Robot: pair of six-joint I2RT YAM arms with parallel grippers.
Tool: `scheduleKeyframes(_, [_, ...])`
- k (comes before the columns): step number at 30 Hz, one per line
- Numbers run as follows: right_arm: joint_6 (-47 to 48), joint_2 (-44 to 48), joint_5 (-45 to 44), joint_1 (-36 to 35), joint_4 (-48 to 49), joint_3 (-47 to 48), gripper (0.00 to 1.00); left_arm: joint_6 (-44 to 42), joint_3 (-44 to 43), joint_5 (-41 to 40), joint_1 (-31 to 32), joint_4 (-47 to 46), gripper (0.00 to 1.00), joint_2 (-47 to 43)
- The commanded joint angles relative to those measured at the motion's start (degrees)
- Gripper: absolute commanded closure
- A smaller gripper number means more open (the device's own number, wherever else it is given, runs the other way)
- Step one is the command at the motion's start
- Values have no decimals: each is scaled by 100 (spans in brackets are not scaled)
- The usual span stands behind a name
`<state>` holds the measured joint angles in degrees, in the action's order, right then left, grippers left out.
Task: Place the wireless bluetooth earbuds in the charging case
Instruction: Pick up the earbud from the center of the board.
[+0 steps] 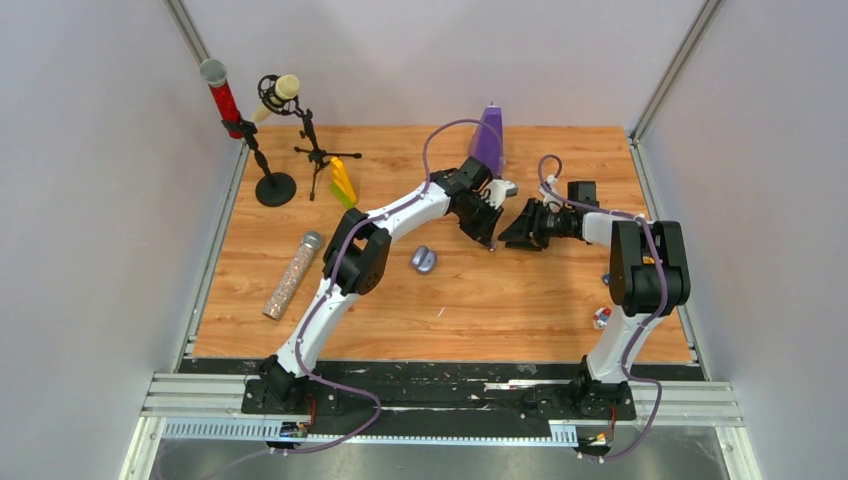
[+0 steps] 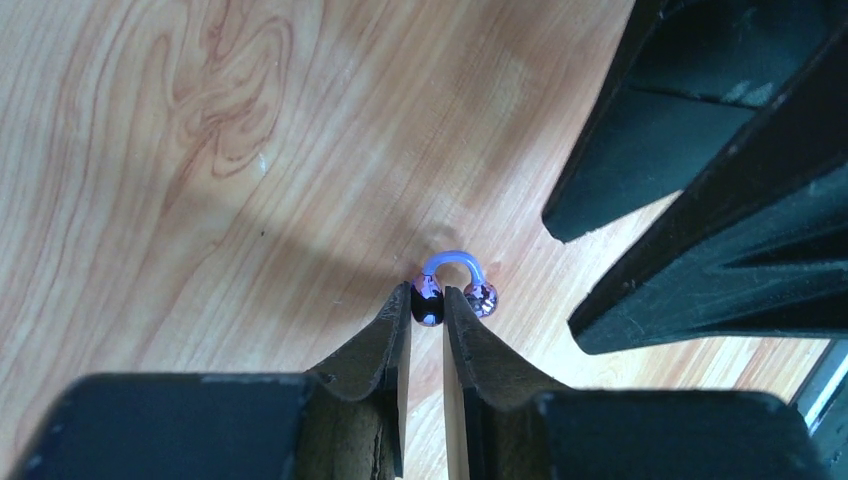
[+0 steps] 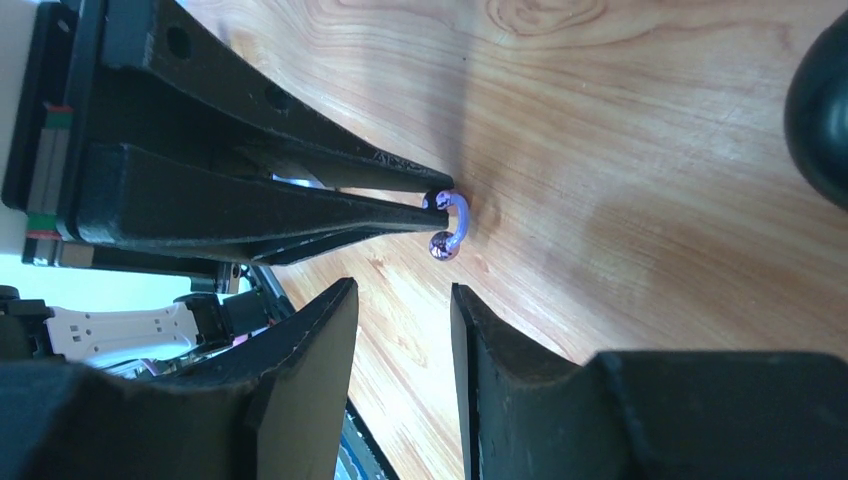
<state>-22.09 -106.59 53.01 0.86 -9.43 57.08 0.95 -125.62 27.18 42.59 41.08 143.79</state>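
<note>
**Spotter:** Where's the case?

**Operator:** On the counter (image 1: 500, 310), the charging case (image 1: 423, 260) is closer to me than the bud. It's a small grey-purple oval lying on its own. It's too small in my overhead view to tell whether the lid is up.

**Spotter:** And the bud?

**Operator:** Further in, at about 2 o'clock from the case. My left fingers (image 2: 385, 340) are pressed onto one dark bead of the pale purple earbud (image 2: 480, 298). Its arc and second bead poke out past the tips, right down at the wood. I can't tell whether they touch it.

**Spotter:** Right side?

**Operator:** My right fingers (image 3: 500, 370) are spread with nothing between them. They sit just at 3 o'clock of the pinch, facing it.

**Spotter:** What worries you?

**Operator:** The grip. I'm holding a glossy round bead at the very fingertips, so I reckon it could squirt out or swivel when I lift. Then the bud would reach the case turned the wrong way. The right arm is also very close, and a swing from either arm could knock the free bead.

**Spotter:** Anything beyond?

**Operator:** Only the purple cone (image 1: 488, 140) at 12 o'clock, well apart.
</note>
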Motion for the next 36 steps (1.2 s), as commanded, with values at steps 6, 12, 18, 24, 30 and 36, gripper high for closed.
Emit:
scheduleKeyframes(6, [131, -341, 205, -12, -172, 452, 59, -370, 134, 237, -14, 29, 79, -561])
scheduleKeyframes(12, [195, -568, 315, -7, -336, 600, 60, -405, 310, 357, -14, -81, 79, -686])
scheduleKeyframes(18, [205, -716, 518, -8, -388, 668, 67, -373, 319, 466, -7, -111, 79, -731])
scheduleKeyframes(24, [163, -830, 685, -8, -385, 690, 68, -367, 319, 529, 19, -118, 79, -798])
scheduleKeyframes(30, [136, -850, 792, -16, -384, 690, 72, -391, 349, 514, 54, -107, 79, -834])
scheduleKeyframes(36, [109, -886, 875, -18, -390, 699, 72, -424, 346, 490, 89, -100, 79, -826])
